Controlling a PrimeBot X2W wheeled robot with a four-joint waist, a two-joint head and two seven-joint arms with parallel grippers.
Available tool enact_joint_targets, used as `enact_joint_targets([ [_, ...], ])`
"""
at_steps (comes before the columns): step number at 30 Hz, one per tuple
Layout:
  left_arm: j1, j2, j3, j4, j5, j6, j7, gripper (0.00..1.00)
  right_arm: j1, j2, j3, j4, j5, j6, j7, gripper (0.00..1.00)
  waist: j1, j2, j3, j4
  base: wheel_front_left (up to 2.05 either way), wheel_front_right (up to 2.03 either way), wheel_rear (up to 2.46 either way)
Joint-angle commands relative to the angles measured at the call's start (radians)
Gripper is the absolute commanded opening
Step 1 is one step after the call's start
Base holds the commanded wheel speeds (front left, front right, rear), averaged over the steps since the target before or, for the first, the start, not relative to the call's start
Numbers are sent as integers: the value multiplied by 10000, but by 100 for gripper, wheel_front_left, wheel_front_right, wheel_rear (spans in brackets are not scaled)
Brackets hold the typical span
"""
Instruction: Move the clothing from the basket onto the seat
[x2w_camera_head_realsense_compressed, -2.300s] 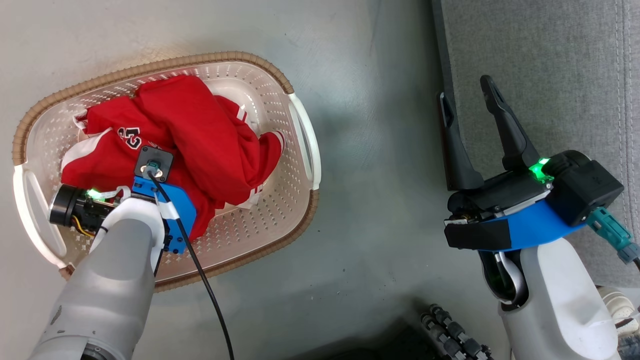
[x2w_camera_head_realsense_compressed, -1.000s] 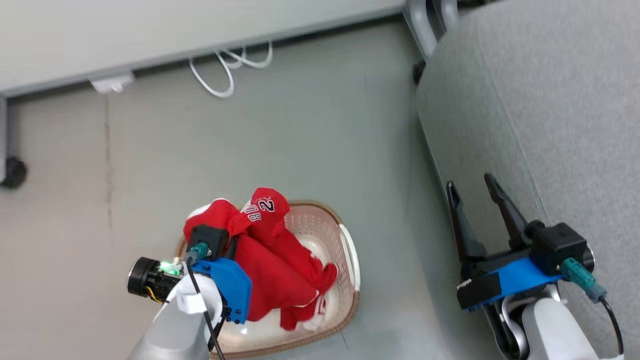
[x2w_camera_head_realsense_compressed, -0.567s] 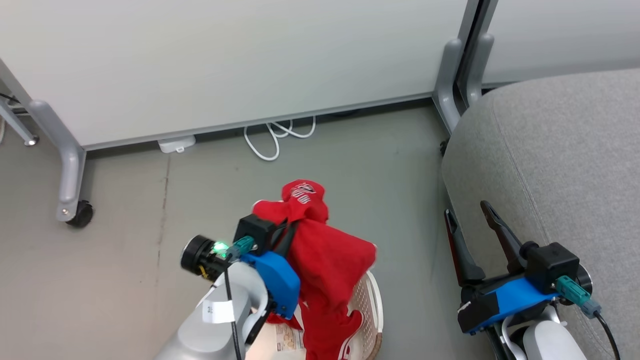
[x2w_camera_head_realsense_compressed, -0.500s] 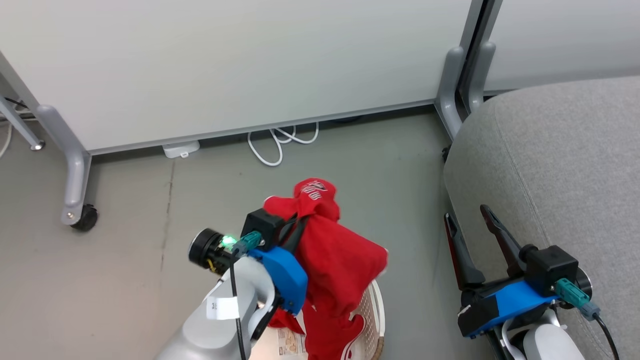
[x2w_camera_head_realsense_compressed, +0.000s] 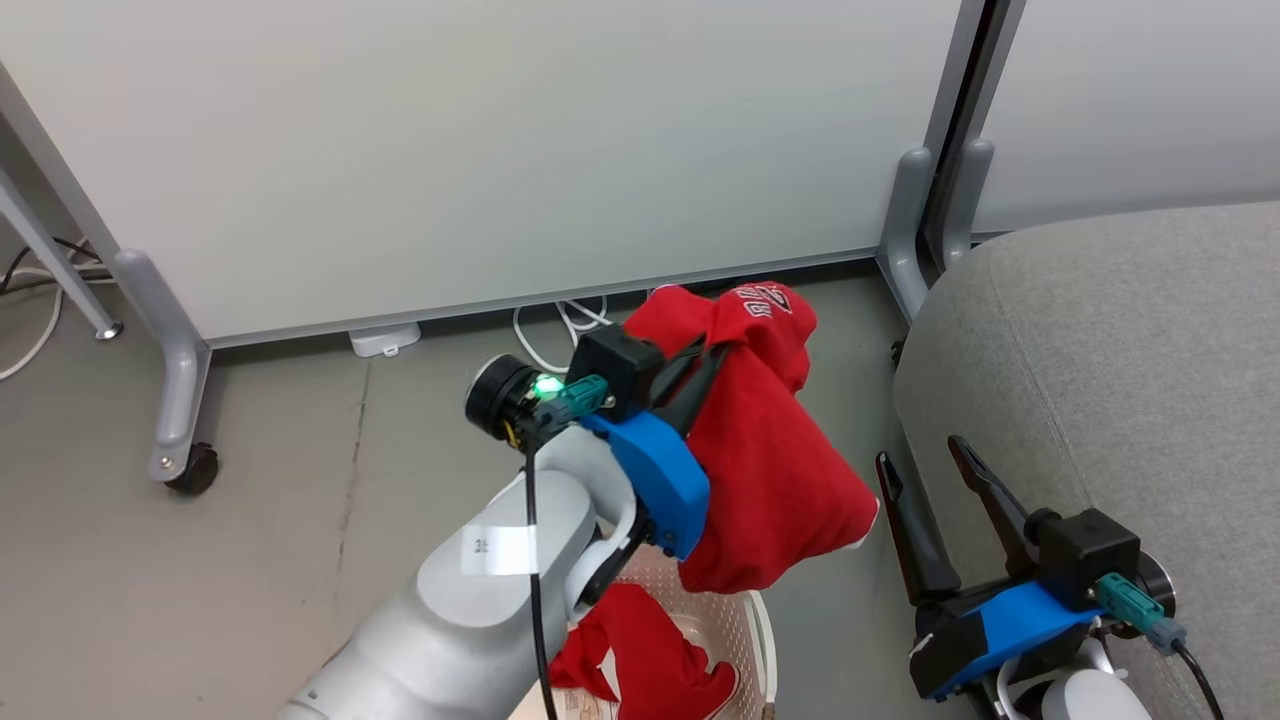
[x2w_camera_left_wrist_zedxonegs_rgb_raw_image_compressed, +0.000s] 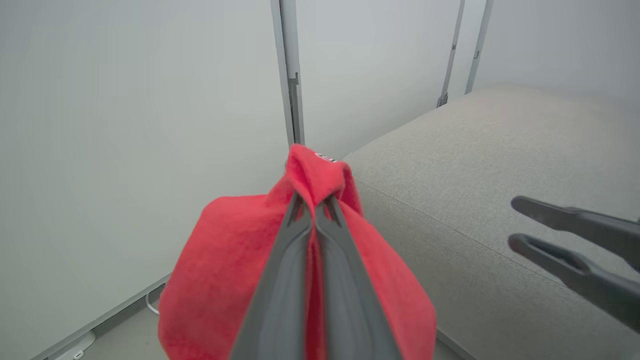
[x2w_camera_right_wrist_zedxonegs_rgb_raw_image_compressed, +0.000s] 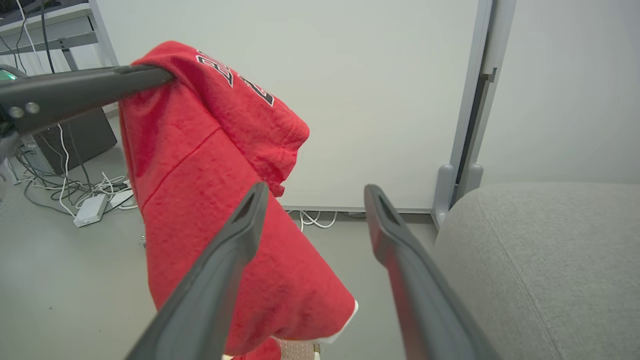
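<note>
1. Left gripper (x2w_camera_head_realsense_compressed: 712, 352): jaws pressed together on a bunched fold of the held garment (x2w_camera_head_realsense_compressed: 770, 460). The lettered patch sits up by the fingertips.
2. Held garment: bright red and hanging free in the air. It is just beside the rounded corner of the seat (x2w_camera_head_realsense_compressed: 1100, 350), off its left edge and not on it.
3. Second garment (x2w_camera_head_realsense_compressed: 650, 650): red, lying in the basket (x2w_camera_head_realsense_compressed: 755, 625). The basket is on the floor (x2w_camera_head_realsense_compressed: 250, 560), left of the seat.
4. Right gripper (x2w_camera_head_realsense_compressed: 918, 452): jaws apart with nothing between them. It is at the seat's left edge, between the seat and the held garment.
5. White cable (x2w_camera_head_realsense_compressed: 540, 335): on the floor, left of the seat's far corner.
</note>
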Motion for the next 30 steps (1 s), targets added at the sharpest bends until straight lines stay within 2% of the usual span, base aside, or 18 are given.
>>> enact_joint_targets([
  [1,-201,7,-167,-76,-139,64,35,0,168,-38,26,-42,-17,4,50,100,1,-1,-82,-15,0,0,0],
  [13,-955,8,-1208,-178,-1398,484,-150,0,254,-40,154,-196,92,4,115,100,1,-1,-201,-110,0,0,0],
  [22,-1182,8,-1834,17,-1995,594,-334,0,123,-38,202,-214,23,4,200,100,1,-1,-159,-120,0,0,0],
  [30,-1344,3,-2213,125,-2386,601,-428,0,-611,-38,841,-111,-539,4,841,100,1,-1,-41,-162,0,0,0],
])
